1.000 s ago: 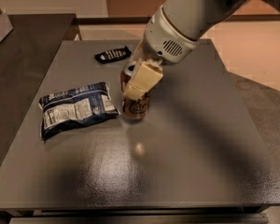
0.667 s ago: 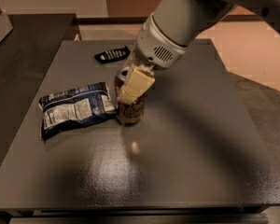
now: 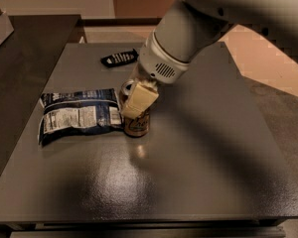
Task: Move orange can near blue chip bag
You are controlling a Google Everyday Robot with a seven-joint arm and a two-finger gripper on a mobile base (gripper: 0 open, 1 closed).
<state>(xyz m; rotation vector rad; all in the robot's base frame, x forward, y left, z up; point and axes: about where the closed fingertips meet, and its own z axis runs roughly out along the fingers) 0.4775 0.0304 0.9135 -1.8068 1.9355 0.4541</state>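
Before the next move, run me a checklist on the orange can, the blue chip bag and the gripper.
1. Orange can upright with its base on the table: ok.
2. Can close to the blue chip bag: ok, it stands just off the bag's right edge.
3. Can and bag apart rather than touching: cannot tell.
4. Gripper seated on the can's upper part, with one of its fingers across the front: ok.
5. Second finger's seat on the far side: cannot tell, the can and wrist hide it.
6. Black snack bar out of the way at the far side of the table: ok.
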